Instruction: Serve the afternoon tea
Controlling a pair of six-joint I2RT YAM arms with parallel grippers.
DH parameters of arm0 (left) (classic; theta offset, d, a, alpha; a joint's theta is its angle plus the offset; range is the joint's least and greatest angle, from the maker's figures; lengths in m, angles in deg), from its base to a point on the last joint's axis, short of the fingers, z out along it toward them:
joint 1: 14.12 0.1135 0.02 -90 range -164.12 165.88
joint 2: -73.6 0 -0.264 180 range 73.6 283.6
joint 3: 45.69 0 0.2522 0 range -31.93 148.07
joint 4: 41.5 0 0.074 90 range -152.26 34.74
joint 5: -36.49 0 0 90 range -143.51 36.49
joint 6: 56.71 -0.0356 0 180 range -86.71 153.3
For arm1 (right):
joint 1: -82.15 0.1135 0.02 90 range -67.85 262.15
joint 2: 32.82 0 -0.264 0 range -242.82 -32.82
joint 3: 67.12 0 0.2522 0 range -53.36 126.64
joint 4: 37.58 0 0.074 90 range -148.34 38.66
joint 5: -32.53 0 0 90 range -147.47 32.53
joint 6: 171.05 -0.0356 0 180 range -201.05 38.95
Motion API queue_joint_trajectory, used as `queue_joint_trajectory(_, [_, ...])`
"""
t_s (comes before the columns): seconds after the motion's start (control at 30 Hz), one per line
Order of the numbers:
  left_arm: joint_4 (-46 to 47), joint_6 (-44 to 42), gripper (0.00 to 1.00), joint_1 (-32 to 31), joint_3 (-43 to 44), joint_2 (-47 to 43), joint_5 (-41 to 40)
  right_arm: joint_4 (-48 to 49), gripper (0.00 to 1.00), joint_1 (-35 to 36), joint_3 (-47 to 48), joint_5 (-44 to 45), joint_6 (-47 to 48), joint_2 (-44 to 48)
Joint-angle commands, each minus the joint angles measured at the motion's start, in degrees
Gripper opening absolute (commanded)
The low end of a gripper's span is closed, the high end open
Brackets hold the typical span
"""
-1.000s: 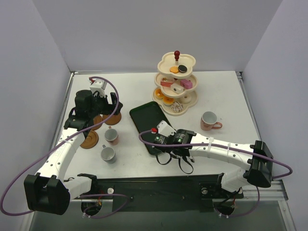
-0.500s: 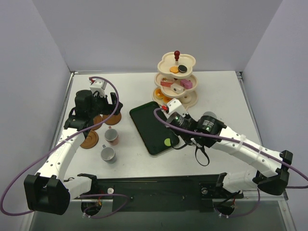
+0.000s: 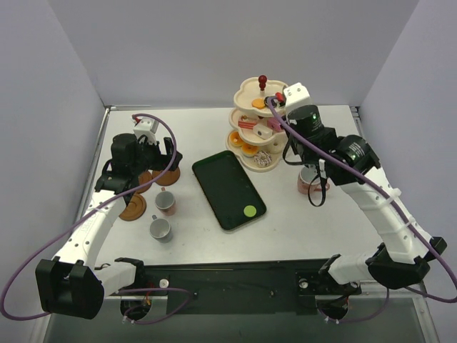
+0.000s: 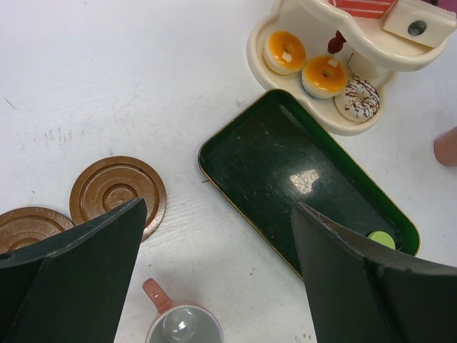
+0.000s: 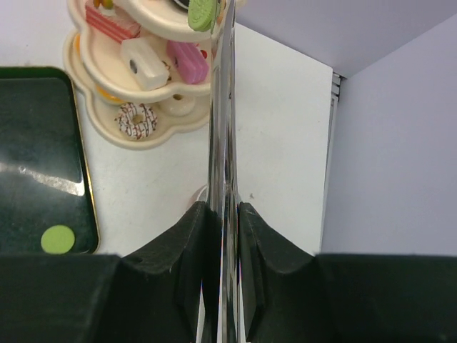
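Observation:
The cream three-tier stand [image 3: 261,125] with a red knob holds several sweets: cake slices [image 5: 145,53], orange donuts [image 4: 323,75] and a sprinkled donut [image 5: 136,118]. My right gripper [image 3: 280,107] [image 5: 223,211] is shut on the long metal tongs [image 5: 221,107]. Their tips reach the top tier beside a green round sweet [image 5: 202,13]; I cannot tell whether they grip it. A green macaron [image 3: 249,211] lies on the dark green tray [image 3: 223,179]. My left gripper [image 3: 139,171] [image 4: 220,214] is open and empty above the brown saucers [image 4: 118,193] and a pink cup [image 4: 182,321].
Two cups [image 3: 166,202] [image 3: 160,229] stand left of the tray, near a saucer [image 3: 133,207]. A third cup [image 3: 310,179] stands right of the tray, partly under my right arm. Grey walls close in the table on three sides.
My right arm has swung from the tray's near end up to the stand's top tier with the tongs. A green macaron now lies on the tray. The left arm has not moved.

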Motion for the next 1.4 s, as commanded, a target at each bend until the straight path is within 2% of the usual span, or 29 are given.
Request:
queue_joint_trajectory(0.0, [1.86, 0.48, 0.94, 0.22, 1.13, -0.61, 1.05, 4.22, 0.06, -6.31, 4.36, -5.06, 5.12, -4.60])
queue_joint_trajectory(0.47, [2.13, 0.75, 0.94, 1.01, 1.21, -0.09, 1.49, 6.33, 0.06, -17.66, 12.19, -21.67, 4.78, -14.36])
queue_joint_trajectory(0.73, [2.22, 0.83, 0.94, 1.37, 1.30, -0.08, 1.67, 6.42, 0.08, -21.00, 15.26, -24.75, 4.16, -18.49])
queue_joint_trajectory(0.87, [2.22, 0.83, 0.94, 1.54, 1.22, -0.08, 1.84, 6.25, 0.15, -22.06, 16.32, -25.37, 4.07, -19.99])
queue_joint_trajectory(1.0, [2.22, 0.83, 0.94, 1.72, 1.30, -0.17, 1.84, 6.07, 0.27, -22.41, 16.85, -24.85, 4.07, -20.52])
queue_joint_trajectory(1.13, [2.22, 0.92, 0.94, 1.89, 1.30, -0.09, 2.11, 5.99, 0.32, -22.50, 17.64, -24.14, 4.51, -20.34])
queue_joint_trajectory(1.37, [2.30, 1.01, 0.94, 1.98, 1.30, -0.17, 2.28, 5.81, 0.35, -22.59, 18.34, -23.97, 4.77, -19.11])
